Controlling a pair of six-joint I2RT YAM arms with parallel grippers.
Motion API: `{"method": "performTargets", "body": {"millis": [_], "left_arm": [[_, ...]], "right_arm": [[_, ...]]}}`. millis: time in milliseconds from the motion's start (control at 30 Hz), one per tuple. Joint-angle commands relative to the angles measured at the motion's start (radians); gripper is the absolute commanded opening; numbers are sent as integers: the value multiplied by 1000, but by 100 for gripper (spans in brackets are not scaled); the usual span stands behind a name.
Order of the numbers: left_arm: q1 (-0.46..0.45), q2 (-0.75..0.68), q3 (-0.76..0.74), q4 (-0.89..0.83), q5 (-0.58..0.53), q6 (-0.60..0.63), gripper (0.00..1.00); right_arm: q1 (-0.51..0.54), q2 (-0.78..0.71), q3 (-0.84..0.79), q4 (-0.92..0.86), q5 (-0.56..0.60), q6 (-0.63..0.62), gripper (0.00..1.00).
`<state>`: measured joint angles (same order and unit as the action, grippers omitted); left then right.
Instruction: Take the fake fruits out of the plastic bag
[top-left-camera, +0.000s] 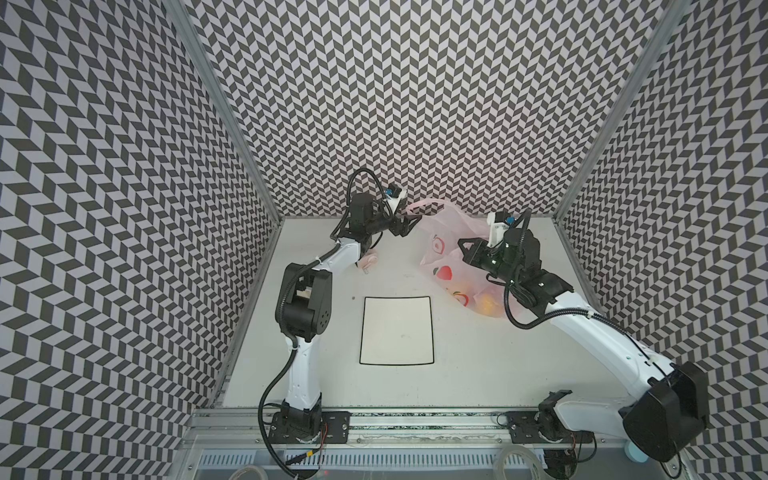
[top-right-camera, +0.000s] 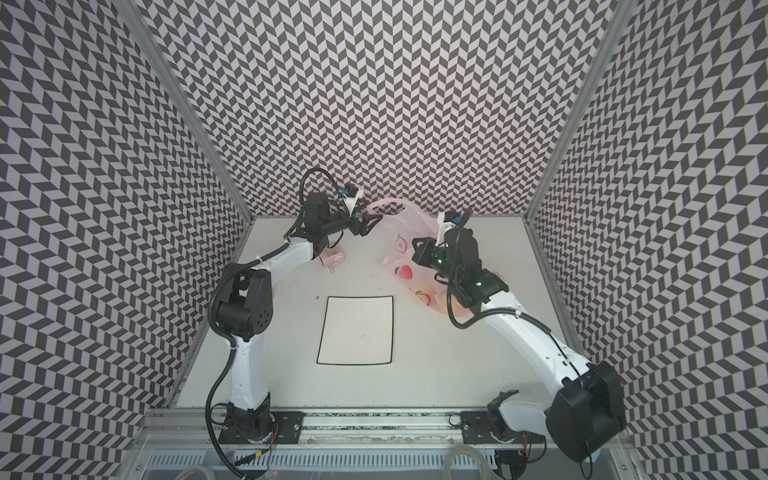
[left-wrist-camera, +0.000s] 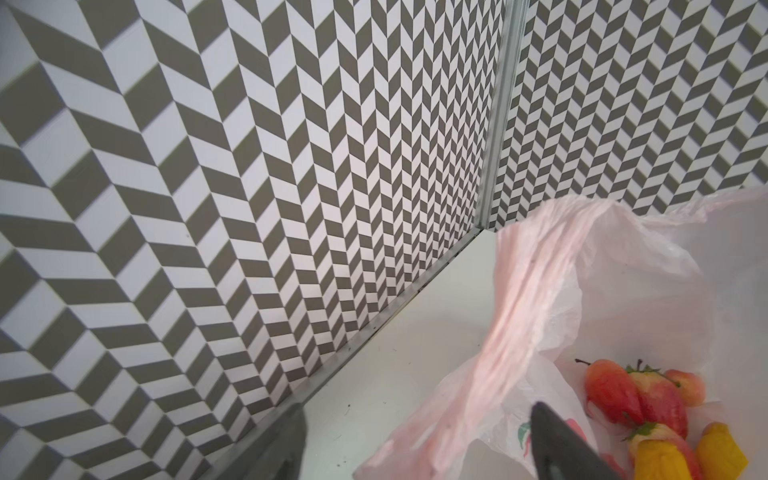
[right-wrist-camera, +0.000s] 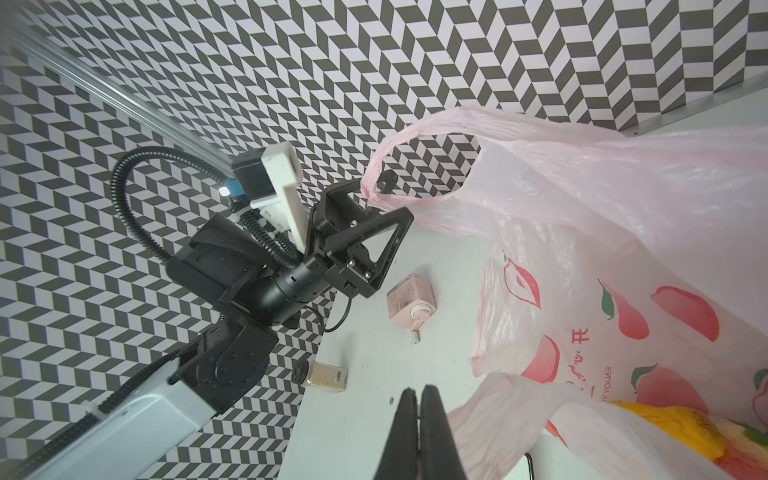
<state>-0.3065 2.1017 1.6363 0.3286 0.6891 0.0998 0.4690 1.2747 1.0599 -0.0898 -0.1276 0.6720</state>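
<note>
The pale pink plastic bag (top-left-camera: 440, 249) stands at the back right of the table, its mouth open. Inside it lie the fake fruits: red strawberries (left-wrist-camera: 615, 395) and yellow pears (left-wrist-camera: 660, 461), which show yellow through the film (top-left-camera: 486, 305) in a top view. My left gripper (left-wrist-camera: 417, 409) is open by the back wall, and one handle loop (right-wrist-camera: 374, 195) runs between its fingers. My right gripper (right-wrist-camera: 419, 392) is shut over the bag's near side (top-left-camera: 461, 245). The other handle (right-wrist-camera: 498, 415) lies against one of its fingers, and nothing shows between the tips.
A small pink boxy bottle (top-left-camera: 368, 262) lies on the table beside the left arm, with a small beige box (right-wrist-camera: 326, 376) near it. A black-outlined white rectangle (top-left-camera: 397, 330) marks the table's middle. The patterned back wall (left-wrist-camera: 291, 208) is close behind the left gripper.
</note>
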Motion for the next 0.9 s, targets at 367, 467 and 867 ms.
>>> {"method": "performTargets", "body": {"millis": [367,467,867], "left_arm": [[-27,-68,-10,236,87,-305,0],[-23,-97,0,261,8,-363,0],[-3,-120,130,297,-276,-489,0]], "right_arm": [[-37,17,58,112,45,-31,0],[-89,79,128,171,19,-41,0],[-214,352,465,329,-92,-27,0]]}}
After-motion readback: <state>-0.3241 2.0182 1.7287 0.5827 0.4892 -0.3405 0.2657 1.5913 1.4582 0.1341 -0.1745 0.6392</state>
